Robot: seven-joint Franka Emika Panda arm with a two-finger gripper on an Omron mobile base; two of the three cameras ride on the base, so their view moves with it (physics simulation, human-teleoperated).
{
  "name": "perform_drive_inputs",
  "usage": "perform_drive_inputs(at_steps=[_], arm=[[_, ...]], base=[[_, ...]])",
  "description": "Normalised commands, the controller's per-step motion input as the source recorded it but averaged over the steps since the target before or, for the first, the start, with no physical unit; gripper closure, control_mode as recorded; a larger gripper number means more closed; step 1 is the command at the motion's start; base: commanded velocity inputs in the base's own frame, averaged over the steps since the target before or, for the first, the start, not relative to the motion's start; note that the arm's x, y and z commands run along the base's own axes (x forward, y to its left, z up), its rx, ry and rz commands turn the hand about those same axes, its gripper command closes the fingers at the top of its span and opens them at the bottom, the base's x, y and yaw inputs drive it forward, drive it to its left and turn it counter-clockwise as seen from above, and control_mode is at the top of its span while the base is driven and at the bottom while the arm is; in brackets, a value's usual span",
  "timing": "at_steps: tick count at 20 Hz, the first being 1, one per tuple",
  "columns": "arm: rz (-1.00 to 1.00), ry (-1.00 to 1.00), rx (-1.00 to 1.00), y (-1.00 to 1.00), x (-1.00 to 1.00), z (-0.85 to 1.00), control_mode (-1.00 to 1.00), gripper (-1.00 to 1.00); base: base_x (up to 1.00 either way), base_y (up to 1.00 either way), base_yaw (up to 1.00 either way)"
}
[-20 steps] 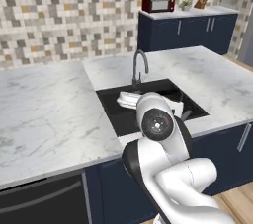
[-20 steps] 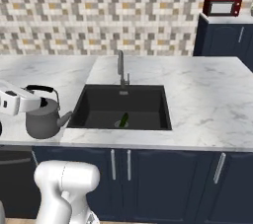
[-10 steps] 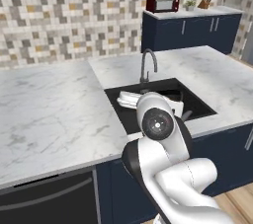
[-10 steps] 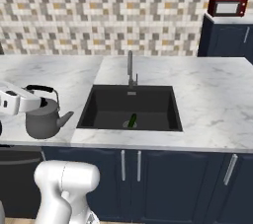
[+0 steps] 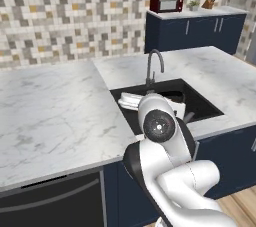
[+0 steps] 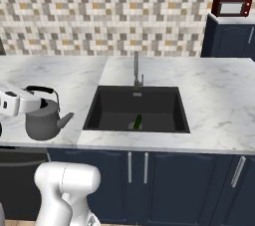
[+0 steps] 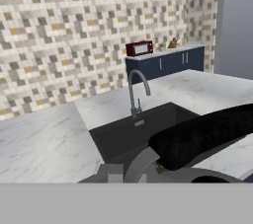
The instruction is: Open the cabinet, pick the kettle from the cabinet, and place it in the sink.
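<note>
Shifted: base view, sink (image 6: 136,108) now further right | claw (image 6: 22,99): clenched on kettle (image 6: 44,120) handle | next: carry over sink.

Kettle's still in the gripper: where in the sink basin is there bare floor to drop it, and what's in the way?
The dark rectangular sink floor is bare on its left half and right side. A small green vegetable lies at front centre, below the arched silver tap. The marble counter right of the basin is bare. The grey metal kettle hangs left of it.

The kettle (image 6: 44,119) hangs over the counter (image 6: 64,78) left of the sink (image 6: 137,107), a tap (image 6: 136,71) behind the basin, a small object (image 6: 137,121) in it, a microwave (image 6: 231,6) far right behind.
</note>
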Motion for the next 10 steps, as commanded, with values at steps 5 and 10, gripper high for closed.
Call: perform_drive_inputs(at_steps=[5, 10], arm=[[0.00, 0.00, 0.00, 0.00, 0.00, 0.00, 1.00, 1.00], [0.00, 0.00, 0.00, 0.00, 0.00, 0.00, 1.00, 1.00]], base=[[0.21, 0.07, 0.03], [0.01, 0.00, 0.00]])
